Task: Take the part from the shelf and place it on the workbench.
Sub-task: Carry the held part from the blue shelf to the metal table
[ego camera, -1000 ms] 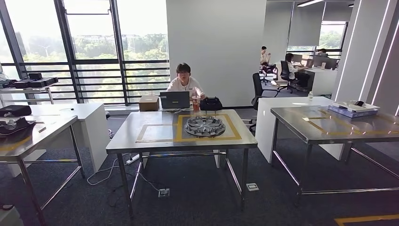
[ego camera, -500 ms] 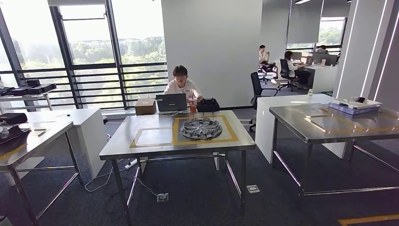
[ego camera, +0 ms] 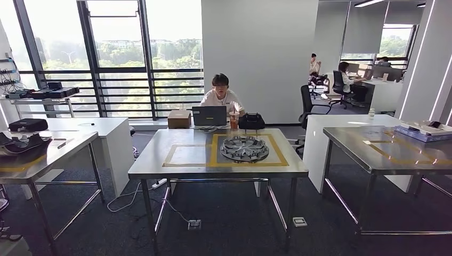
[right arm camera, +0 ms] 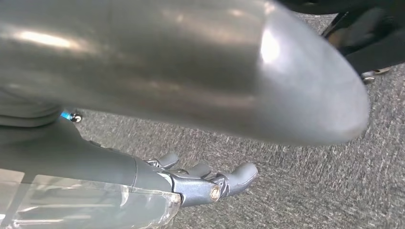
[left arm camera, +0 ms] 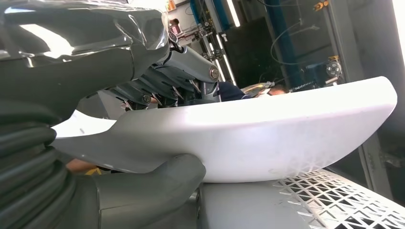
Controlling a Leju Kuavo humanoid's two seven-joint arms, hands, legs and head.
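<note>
White moulded part (left arm camera: 248, 138) clamped in the left robot hand (left arm camera: 143, 95): thick grey thumb (left arm camera: 157, 186) pressed against one face, darker fingers (left arm camera: 157, 88) curled over the opposite edge, so pinched between the two. Long, smoothly curved, reaching well out past the fingertips to a blunt tip. Just beyond the thumb and under the part, a pale perforated metal panel (left arm camera: 344, 200), near it but whether touching cannot be told.

Right robot hand (right arm camera: 200, 183) hanging over grey carpet (right arm camera: 310, 191), fingers a little apart and gently bent, gripping nothing.

Steel bench (ego camera: 218, 165) straight ahead in the head view, marked with yellow tape rectangles; grey round wheel-like disc (ego camera: 244, 148) inside one of them. At the far edge a laptop (ego camera: 209, 115), a cardboard box (ego camera: 179, 118), a drink cup (ego camera: 234, 120) and a black bag (ego camera: 251, 121), with a person (ego camera: 221, 96) seated behind. More steel benches to either side.
</note>
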